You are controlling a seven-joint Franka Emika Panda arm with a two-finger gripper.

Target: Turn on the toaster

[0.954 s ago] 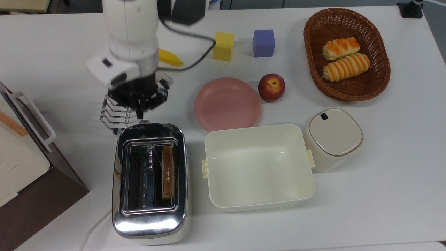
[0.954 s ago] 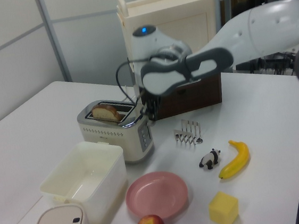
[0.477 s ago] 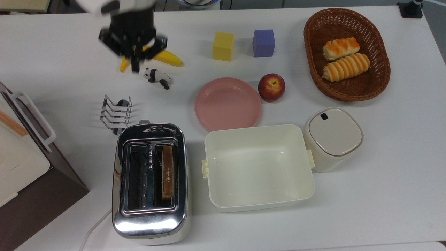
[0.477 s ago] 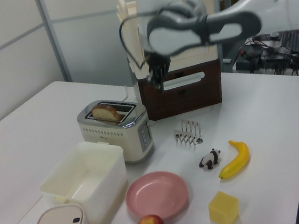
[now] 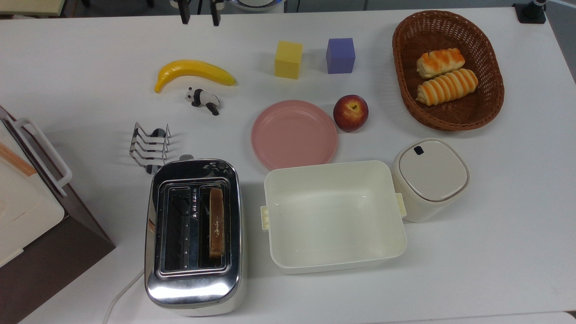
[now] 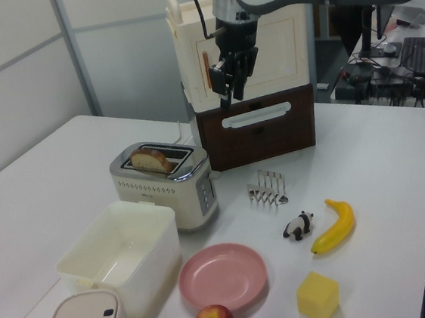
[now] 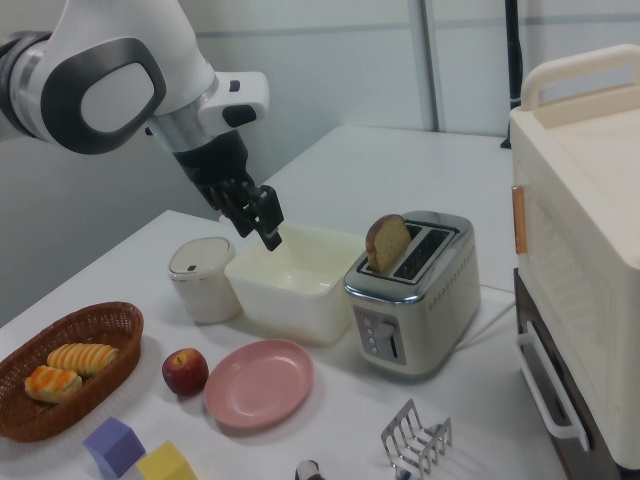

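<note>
One toaster (image 5: 194, 234) with one toast slice (image 5: 217, 221), one rack (image 5: 150, 146), one banana (image 5: 193, 72), one panda (image 5: 203, 99), two cubes (image 5: 288, 59) (image 5: 340, 55), one plate (image 5: 294, 134), one apple (image 5: 350, 112), one basket (image 5: 405, 94) with two rolls (image 5: 440, 62) (image 5: 446, 86), one tub (image 5: 333, 216), one canister (image 5: 429, 177).

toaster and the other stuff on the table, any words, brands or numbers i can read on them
None can be read.
Toaster: the control panel on its end has small marks, too small to read.
Toaster top: a row of tiny marks between the slots, illegible.
Lidded white bin: one dark patch on the lid, no text.
Oven box, basket, cubes, plate and white tub carry no visible lettering.
</note>
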